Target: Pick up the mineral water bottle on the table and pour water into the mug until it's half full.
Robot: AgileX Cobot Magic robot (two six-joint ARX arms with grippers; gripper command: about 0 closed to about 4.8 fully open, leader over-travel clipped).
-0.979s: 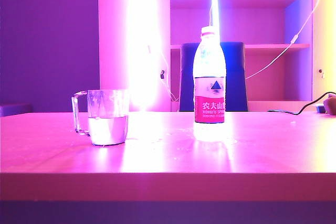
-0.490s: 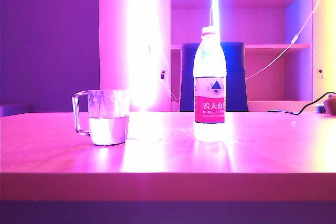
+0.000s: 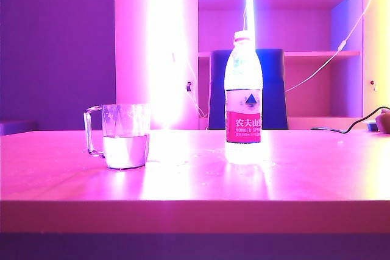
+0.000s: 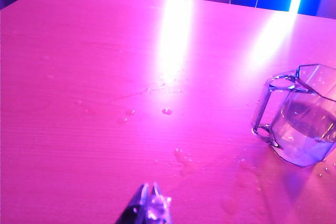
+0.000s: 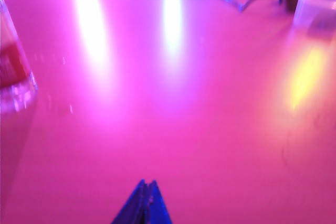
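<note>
Evidently nothing is altered across the exterior views: mineral water bottle (image 3: 244, 98) is stood upright, capped, well right of the mug (image 3: 124, 136), roughly half-filled. Left gripper (image 4: 150, 205) and right gripper (image 5: 145, 199) are clenched empty, well clear of the mug.

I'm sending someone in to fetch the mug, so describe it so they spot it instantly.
On the wooden table, look left of the tall labelled mineral water bottle. The mug is short, clear and faceted with a squared handle, about half full of water.
</note>
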